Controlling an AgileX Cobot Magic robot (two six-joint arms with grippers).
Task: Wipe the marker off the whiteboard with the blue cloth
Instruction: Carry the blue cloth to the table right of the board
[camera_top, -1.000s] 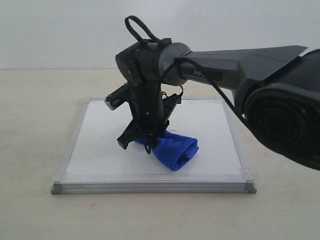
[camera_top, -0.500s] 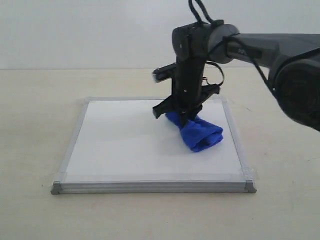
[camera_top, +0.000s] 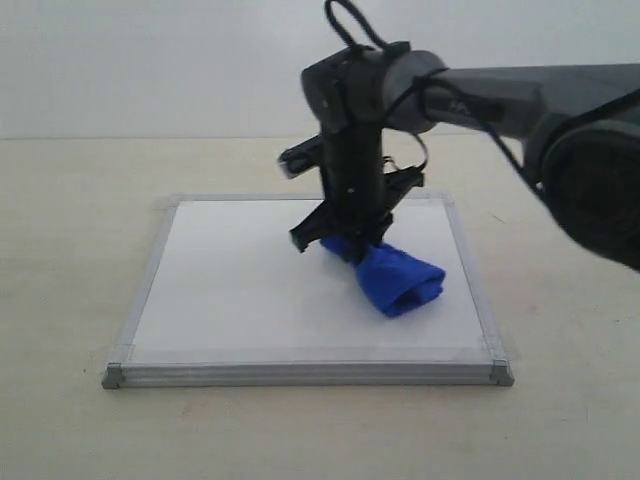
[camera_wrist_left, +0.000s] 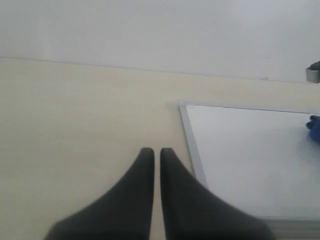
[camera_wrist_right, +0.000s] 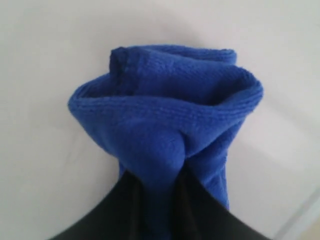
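Observation:
The whiteboard (camera_top: 240, 290) lies flat on the table, silver-framed, and its surface shows plain white; no red marker strokes are visible on it in any view. My right gripper (camera_top: 345, 245) reaches down over the board's right half, shut on the blue cloth (camera_top: 398, 281), whose rolled bundle rests on the board. In the right wrist view the blue cloth (camera_wrist_right: 165, 120) bulges out from between the dark fingers (camera_wrist_right: 120, 205). My left gripper (camera_wrist_left: 153, 152) is shut and empty, over the table beside the whiteboard (camera_wrist_left: 250, 160) and its corner.
The beige table (camera_top: 70, 250) surrounds the board on all sides. A pale wall stands behind. The right arm's large dark link (camera_top: 590, 150) fills the right of the exterior view.
The right gripper swept the cloth from the board's middle toward its right side, then shifted back slightly left. The left gripper shows no earlier view.

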